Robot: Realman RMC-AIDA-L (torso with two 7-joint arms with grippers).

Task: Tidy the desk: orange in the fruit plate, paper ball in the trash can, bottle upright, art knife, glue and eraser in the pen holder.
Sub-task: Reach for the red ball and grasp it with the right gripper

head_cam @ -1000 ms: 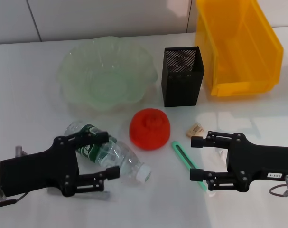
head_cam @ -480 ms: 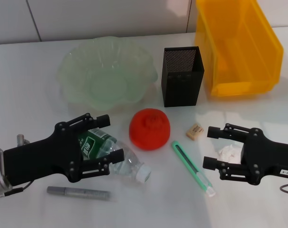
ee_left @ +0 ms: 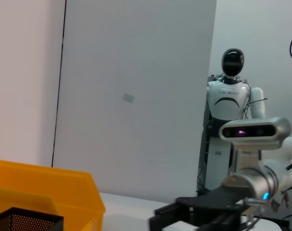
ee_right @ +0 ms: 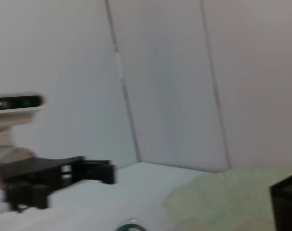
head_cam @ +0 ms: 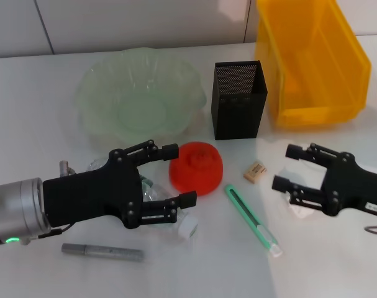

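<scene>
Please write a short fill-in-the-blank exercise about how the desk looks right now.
1. The clear plastic bottle lies on its ____ under the open left gripper.
2. The orange sits on the table, not in the pale green ____.
3. The tan eraser lies between the green art knife and the black mesh ____.
4. The open right gripper hovers by the crumpled white ____.

Missing words: side; fruit plate; pen holder; paper ball

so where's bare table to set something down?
Free: the table left of the fruit plate, and the front strip past the glue stick. Crowded: centre, around bottle, orange, art knife, eraser.
</scene>
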